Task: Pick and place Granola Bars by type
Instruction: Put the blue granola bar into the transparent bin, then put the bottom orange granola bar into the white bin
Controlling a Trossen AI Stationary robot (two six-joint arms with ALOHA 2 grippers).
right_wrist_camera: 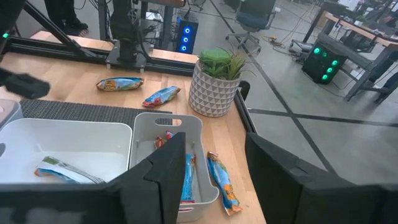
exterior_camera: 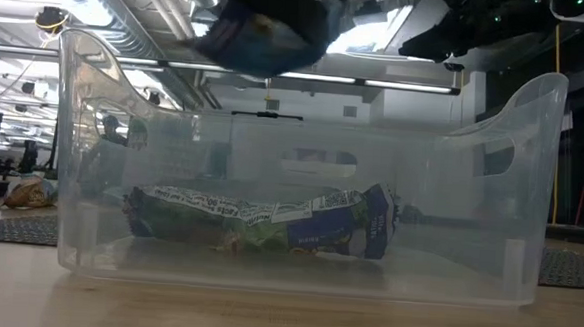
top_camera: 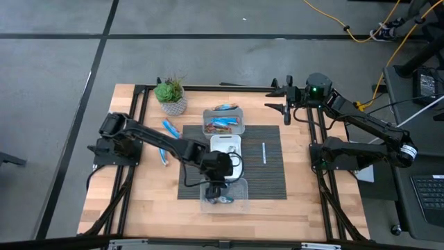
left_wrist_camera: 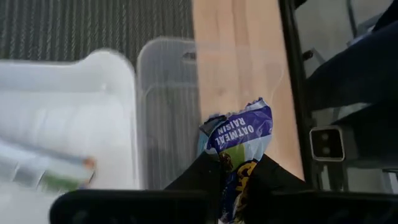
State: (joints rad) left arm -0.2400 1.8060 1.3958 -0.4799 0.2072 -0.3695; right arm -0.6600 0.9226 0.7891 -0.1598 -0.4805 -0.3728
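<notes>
My left gripper (top_camera: 216, 183) hovers over the near clear tub (top_camera: 223, 197) and is shut on a blue granola bar (left_wrist_camera: 239, 142) printed "OATMEAL RAISIN". In the low view that bar (exterior_camera: 259, 34) hangs above the tub (exterior_camera: 71, 172), where one other blue bar lies flat on the floor. The far tub (top_camera: 223, 122) holds several blue and red bars. Two loose bars (top_camera: 170, 128) (top_camera: 163, 157) lie on the wood left of the mat, and one (top_camera: 226, 107) lies beyond the far tub. My right gripper (right_wrist_camera: 217, 177) is open, raised near the table's far right corner (top_camera: 279, 97). My left gripper pinches the blue granola bar between its two fingers (left_wrist_camera: 202, 177), which lie across the wrapper partway along its length. The free crimped end (left_wrist_camera: 233, 127) sticks out past the fingertips. The bar is lifted clear, above the near clear tub.
A white tub (top_camera: 225, 144) in the middle of the dark mat (top_camera: 270, 173) holds one bar (right_wrist_camera: 62, 171). A thin white stick (top_camera: 263, 153) lies on the mat to the right. A potted plant (top_camera: 171, 96) stands at the far left. Black frame rails run along both table sides.
</notes>
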